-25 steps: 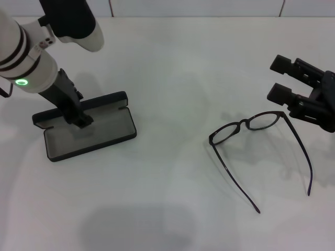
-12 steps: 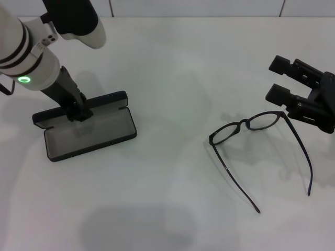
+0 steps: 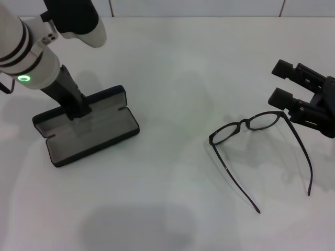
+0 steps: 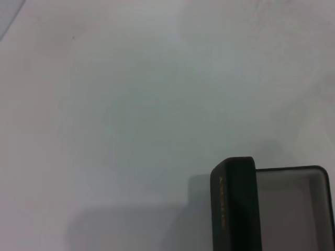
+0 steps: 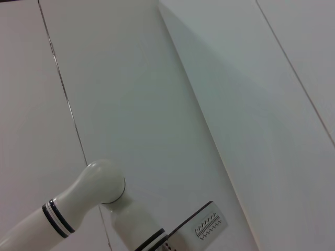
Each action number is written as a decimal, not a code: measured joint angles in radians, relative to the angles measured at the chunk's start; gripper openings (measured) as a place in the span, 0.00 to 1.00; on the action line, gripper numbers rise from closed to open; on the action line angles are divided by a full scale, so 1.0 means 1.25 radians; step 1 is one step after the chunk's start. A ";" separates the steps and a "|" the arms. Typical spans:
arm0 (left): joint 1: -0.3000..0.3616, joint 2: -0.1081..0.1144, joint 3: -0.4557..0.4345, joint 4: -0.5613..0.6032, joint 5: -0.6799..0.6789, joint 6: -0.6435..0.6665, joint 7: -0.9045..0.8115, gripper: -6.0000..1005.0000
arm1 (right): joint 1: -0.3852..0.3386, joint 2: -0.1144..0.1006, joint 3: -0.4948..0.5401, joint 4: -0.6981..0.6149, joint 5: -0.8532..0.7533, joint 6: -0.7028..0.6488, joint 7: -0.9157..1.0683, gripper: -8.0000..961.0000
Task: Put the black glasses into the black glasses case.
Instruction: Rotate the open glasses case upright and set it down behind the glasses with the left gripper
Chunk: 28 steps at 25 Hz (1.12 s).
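left gripper point(image 3: 79, 111) pinches open case point(image 3: 89, 133) lid at 9 o'clock; right gripper point(image 3: 293, 89) spread beside glasses point(image 3: 256, 141) at 3 o'clock; a slip could snap the lid shut.

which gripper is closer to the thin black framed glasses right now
Right. The right gripper hovers open just beyond the thin black-framed glasses, beside their lens end. The left gripper is far across the table at the open matte black glasses case, on its lid edge.

The white worktop point(image 3: 172, 68) carries the open black glasses case point(image 3: 89, 133) and, well apart, the unfolded black glasses point(image 3: 250, 125).
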 joint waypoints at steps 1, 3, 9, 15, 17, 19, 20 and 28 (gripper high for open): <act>0.000 0.000 0.001 0.007 0.000 0.003 0.000 0.31 | -0.001 0.000 0.000 0.000 0.000 -0.001 0.000 0.88; 0.000 0.000 0.005 0.034 0.000 0.012 -0.001 0.26 | -0.003 0.000 0.000 0.000 0.001 -0.003 0.000 0.88; 0.004 -0.001 0.035 0.199 0.000 0.048 0.002 0.21 | 0.007 -0.002 -0.001 -0.011 -0.060 -0.025 0.001 0.88; -0.018 -0.003 0.135 0.232 -0.001 -0.004 0.006 0.21 | 0.074 0.014 0.000 -0.027 -0.240 -0.089 0.050 0.88; -0.023 -0.004 0.187 0.214 -0.001 -0.065 0.004 0.21 | 0.085 0.025 -0.001 -0.040 -0.282 -0.111 0.071 0.88; -0.028 -0.004 0.231 0.181 -0.002 -0.129 0.001 0.21 | 0.086 0.032 0.000 -0.055 -0.306 -0.123 0.082 0.88; -0.032 -0.005 0.250 0.162 -0.002 -0.157 0.000 0.21 | 0.084 0.035 0.000 -0.063 -0.315 -0.126 0.085 0.88; -0.091 -0.010 0.343 0.009 -0.008 -0.287 -0.020 0.21 | 0.068 0.050 0.000 -0.073 -0.338 -0.122 0.089 0.88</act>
